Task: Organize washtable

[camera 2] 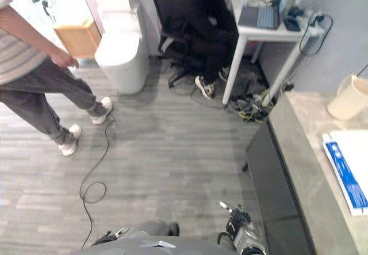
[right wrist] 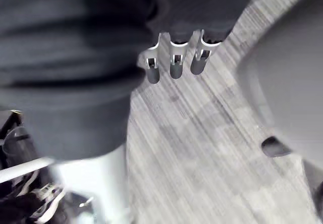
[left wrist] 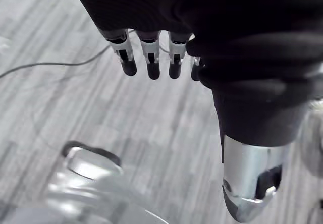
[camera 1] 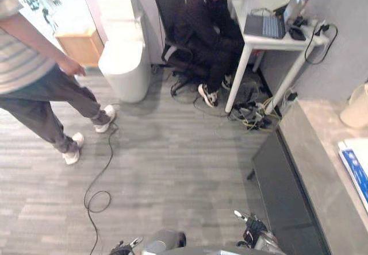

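Washtable [camera 2: 307,163] stands rightward (left hand [left wrist: 151,57] and right hand [right wrist: 175,65] hang slack, empty)

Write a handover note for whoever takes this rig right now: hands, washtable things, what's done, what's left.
Left hand: open, empty, hanging over the floor. Right hand: open, empty too.
Washtable is on the robot's right; on it sit a cream bucket and a blue-and-white flat pack, neither touched.
Done: nothing visible.
Left: probably turn to the washtable and organize it.
Mind the standing person at left and the seated person ahead.
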